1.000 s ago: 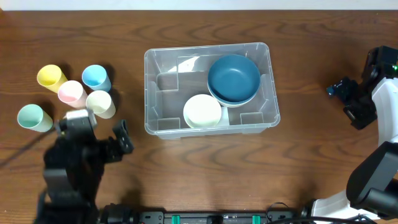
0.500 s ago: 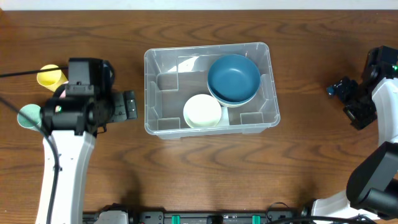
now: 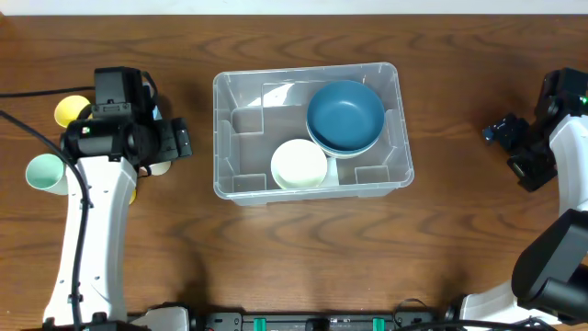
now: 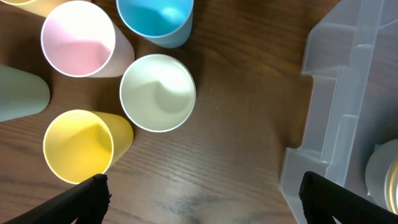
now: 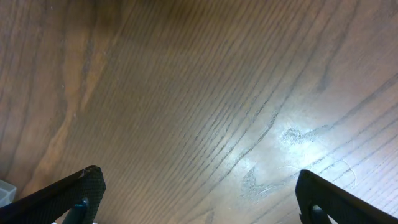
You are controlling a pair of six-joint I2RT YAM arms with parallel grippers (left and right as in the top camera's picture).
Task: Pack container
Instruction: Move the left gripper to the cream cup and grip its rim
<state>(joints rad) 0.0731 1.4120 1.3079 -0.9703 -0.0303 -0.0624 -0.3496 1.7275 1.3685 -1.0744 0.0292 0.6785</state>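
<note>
The left end effector [image 4: 202, 198], jaws spread wide, is hovering over the cream cup [image 4: 157, 92]. The container [image 3: 230, 92] is sitting just beside it on the worktop [image 3: 303, 257], its long axis running toward the distant, equally spread right end effector [image 5: 199, 199].

Lighting: bright, even, from above; shadows soft. I log one glare patch on the table [image 5: 289, 134] (right wrist view); overhead sharp.

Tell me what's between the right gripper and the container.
Nothing but bare wooden table separates the right gripper from the container, as the overhead view shows.
</note>
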